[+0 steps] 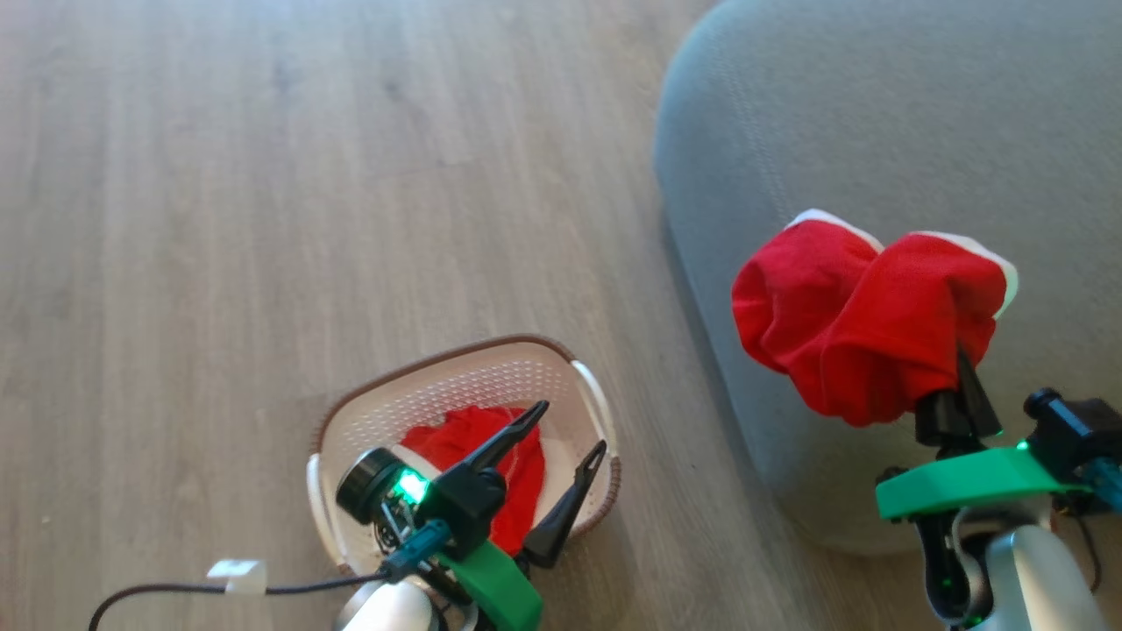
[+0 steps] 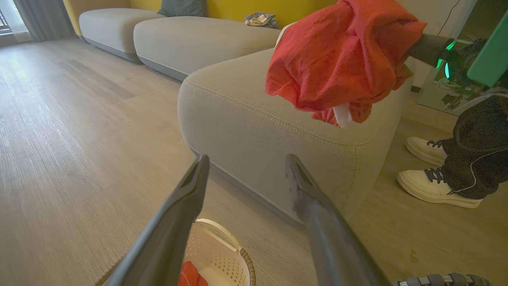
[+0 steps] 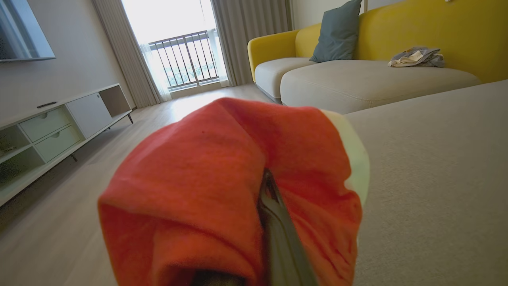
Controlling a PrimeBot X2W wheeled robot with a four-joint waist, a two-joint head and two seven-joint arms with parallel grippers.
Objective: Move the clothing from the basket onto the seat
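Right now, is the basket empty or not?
Not empty: one red garment lies in the basket, below the open left gripper. The other garment hangs from the shut right gripper above the seat.

Black tool fingers (image 1: 511,431), green brackets (image 1: 964,482), silver forearms (image 1: 1039,578), black cable (image 1: 307,585)

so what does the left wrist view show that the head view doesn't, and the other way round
Left wrist view adds: a person's pale shoes and dark trouser legs beside the seat, further sofa sections with a yellow back, a teal cushion and a crumpled cloth.
Head view adds: most of the basket rim with both handles, and a dark cable with a white tag running to the left arm.
Both: the open left hand above the basket, a red garment in it, and the right hand shut on the second red garment above the seat.
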